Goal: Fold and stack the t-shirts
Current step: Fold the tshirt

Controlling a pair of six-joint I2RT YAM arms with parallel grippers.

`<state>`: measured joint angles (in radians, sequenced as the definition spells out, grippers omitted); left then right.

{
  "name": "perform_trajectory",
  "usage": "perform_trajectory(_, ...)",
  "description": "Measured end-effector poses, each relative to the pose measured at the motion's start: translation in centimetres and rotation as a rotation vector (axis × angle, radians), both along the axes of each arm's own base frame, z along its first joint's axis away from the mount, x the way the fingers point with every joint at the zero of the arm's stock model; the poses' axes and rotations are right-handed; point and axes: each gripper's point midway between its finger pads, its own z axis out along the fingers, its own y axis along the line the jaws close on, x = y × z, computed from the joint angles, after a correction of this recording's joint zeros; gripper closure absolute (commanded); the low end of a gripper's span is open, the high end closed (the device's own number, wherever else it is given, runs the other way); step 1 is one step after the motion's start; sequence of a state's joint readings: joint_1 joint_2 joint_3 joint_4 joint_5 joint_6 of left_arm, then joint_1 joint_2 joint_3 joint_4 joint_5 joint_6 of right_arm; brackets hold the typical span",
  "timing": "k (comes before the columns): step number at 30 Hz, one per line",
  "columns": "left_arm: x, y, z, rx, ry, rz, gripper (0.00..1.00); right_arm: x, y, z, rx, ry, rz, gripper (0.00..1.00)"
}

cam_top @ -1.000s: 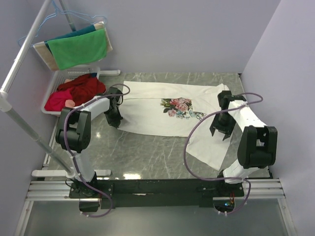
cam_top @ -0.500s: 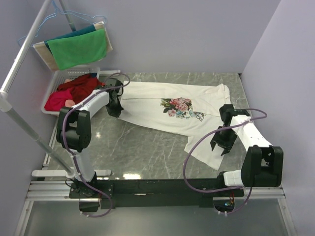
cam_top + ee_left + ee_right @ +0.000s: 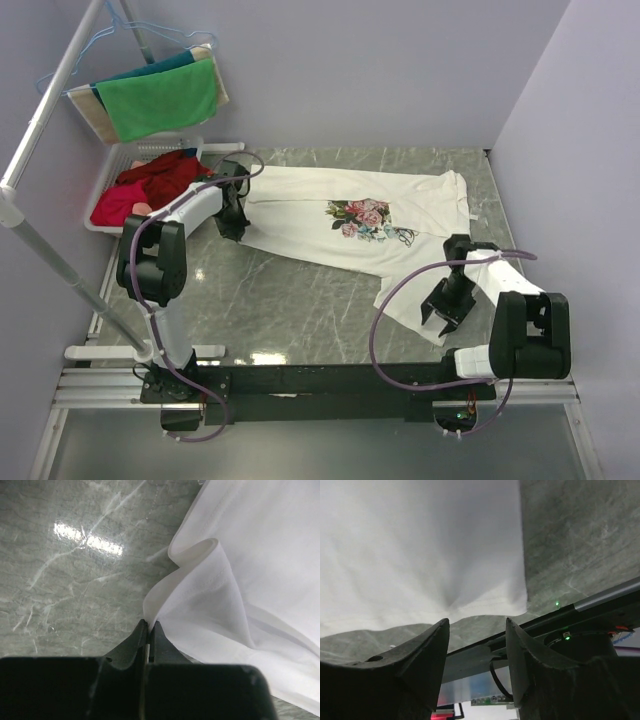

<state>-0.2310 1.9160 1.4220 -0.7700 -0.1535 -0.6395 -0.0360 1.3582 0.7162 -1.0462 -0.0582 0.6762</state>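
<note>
Left arm (image 3: 195, 206) outstretched, jaws pinching t-shirt (image 3: 300, 215) edge, right arm (image 3: 508, 277) tucked, jaws parted, empty

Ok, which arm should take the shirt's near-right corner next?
Right. Its open right gripper sits just short of that corner of the t-shirt, while the left gripper is shut on the shirt's opposite edge.

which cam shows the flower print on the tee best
Top external: the print lies whole and uncovered on the tee. The left wrist view shows only a plain white folded edge of it, the right wrist view only a plain white corner.
</note>
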Motion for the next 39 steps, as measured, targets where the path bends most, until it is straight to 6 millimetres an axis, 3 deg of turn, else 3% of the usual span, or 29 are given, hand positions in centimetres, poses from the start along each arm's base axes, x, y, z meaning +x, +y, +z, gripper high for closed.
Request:
perform_trajectory(5, 0.0, 0.2, 0.0, 0.000, 0.002, 0.006, 0.99, -1.3, -0.4, -1.3, 0.004, 0.031, -0.042, 0.44)
perform_trajectory(26, 0.4, 2.6, 0.0, 0.024, -0.001, 0.072, 0.99, -0.2, -1.0, -1.8, 0.002, -0.008, -0.090, 0.47)
perform_trajectory(33, 0.4, 2.6, 0.0, 0.022, -0.001, 0.071, 0.99, -0.5, -0.2, -2.1, 0.005, 0.014, -0.045, 0.48)
perform_trajectory(39, 0.4, 2.6, 0.0, 0.023, -0.001, 0.071, 0.99, -0.6, 1.0, -2.2, 0.010, 0.019, 0.005, 0.56)
